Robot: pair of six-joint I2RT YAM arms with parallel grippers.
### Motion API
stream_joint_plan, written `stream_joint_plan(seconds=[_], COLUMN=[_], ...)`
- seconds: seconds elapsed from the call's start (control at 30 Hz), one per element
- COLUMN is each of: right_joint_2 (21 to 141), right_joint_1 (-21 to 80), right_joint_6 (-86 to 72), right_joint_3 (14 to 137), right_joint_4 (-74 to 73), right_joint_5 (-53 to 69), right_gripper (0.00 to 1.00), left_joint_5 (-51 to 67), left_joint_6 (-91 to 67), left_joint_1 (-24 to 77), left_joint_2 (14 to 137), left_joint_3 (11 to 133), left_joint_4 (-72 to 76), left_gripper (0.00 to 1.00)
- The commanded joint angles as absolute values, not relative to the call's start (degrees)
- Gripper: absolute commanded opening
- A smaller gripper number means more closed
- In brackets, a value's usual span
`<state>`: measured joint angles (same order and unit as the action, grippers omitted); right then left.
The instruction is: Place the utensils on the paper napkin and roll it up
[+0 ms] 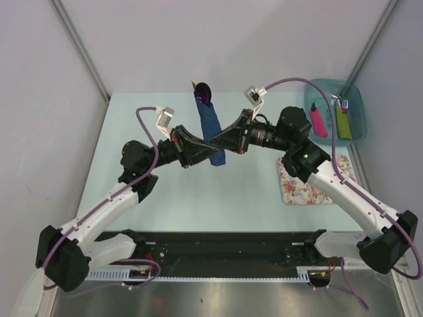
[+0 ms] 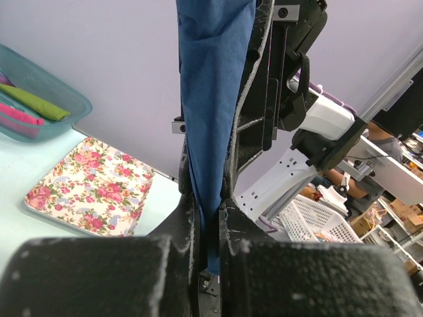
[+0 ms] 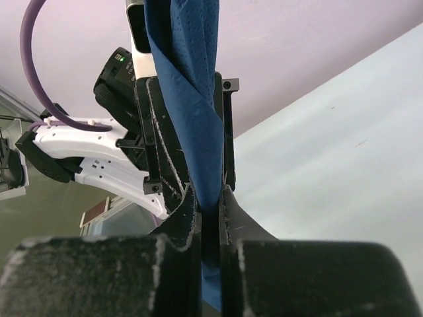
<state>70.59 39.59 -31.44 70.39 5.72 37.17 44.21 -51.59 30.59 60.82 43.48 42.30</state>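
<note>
The navy blue paper napkin (image 1: 211, 129) is rolled into a long bundle and held up above the table. The purple spoon bowl (image 1: 203, 92) and a tan wooden tip (image 1: 193, 84) stick out of its far end. My left gripper (image 1: 210, 156) is shut on the roll's near end; the napkin (image 2: 215, 119) runs up between its fingers. My right gripper (image 1: 213, 139) is shut on the roll's middle from the right; the twisted napkin (image 3: 195, 112) passes between its fingers. The two grippers sit close together, facing each other.
A floral pink-and-white mat (image 1: 305, 181) lies at the right, also in the left wrist view (image 2: 89, 188). A teal bin (image 1: 336, 111) at the back right holds cutlery rolled up in pink and green napkins. The pale table (image 1: 165, 198) lies below the held roll.
</note>
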Motion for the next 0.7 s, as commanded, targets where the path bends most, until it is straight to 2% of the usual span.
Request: stream_joint_plan(seconds=[0.0, 0.07, 0.1, 0.17, 0.2, 0.23, 0.4, 0.53, 0.6, 0.67], right_joint_2=[69.61, 70.13, 70.31, 70.84, 70.93, 71.28, 73.91, 77.51, 79.62, 83.83], right_joint_1=[38.76, 37.36, 35.44, 33.32, 30.96, 29.28, 19.27, 4.54, 0.37, -7.86], right_joint_6=[-33.05, -33.13, -33.22, -32.44, -32.08, -31.82, -24.99, -17.94, -11.47, -5.74], right_joint_3=[71.89, 72.42, 73.2, 74.09, 74.7, 75.58, 79.71, 81.38, 83.66, 87.51], right_joint_4=[6.86, 6.85, 6.86, 6.07, 5.46, 5.1, -4.2, -11.32, -17.03, -24.91], right_joint_5=[35.42, 36.38, 36.91, 38.92, 39.63, 40.68, 48.33, 55.87, 58.35, 61.16], right_gripper=[0.0, 0.0, 0.0, 0.0, 0.0, 0.0, 0.0, 0.0, 0.0, 0.0], left_joint_5=[42.81, 42.37, 42.28, 42.36, 42.36, 42.45, 44.81, 48.33, 47.82, 46.67], left_joint_6=[-49.04, -48.96, -48.78, -48.17, -47.21, -46.76, -38.78, -29.9, -25.15, -20.86], left_joint_1=[30.5, 30.41, 30.24, 29.97, 29.54, 29.27, 27.86, 27.77, 27.69, 27.6], left_joint_2=[60.21, 60.12, 60.03, 59.77, 59.59, 59.15, 58.01, 58.27, 58.45, 59.23], left_joint_3=[45.97, 45.97, 45.97, 45.88, 45.79, 45.79, 46.58, 48.95, 50.35, 51.5], left_joint_4=[45.27, 43.69, 43.07, 40.8, 39.82, 38.6, 27.44, 13.41, 8.64, 1.96], left_gripper=[0.15, 0.35, 0.53, 0.64, 0.83, 0.87, 0.94, 1.0, 1.0, 1.0])
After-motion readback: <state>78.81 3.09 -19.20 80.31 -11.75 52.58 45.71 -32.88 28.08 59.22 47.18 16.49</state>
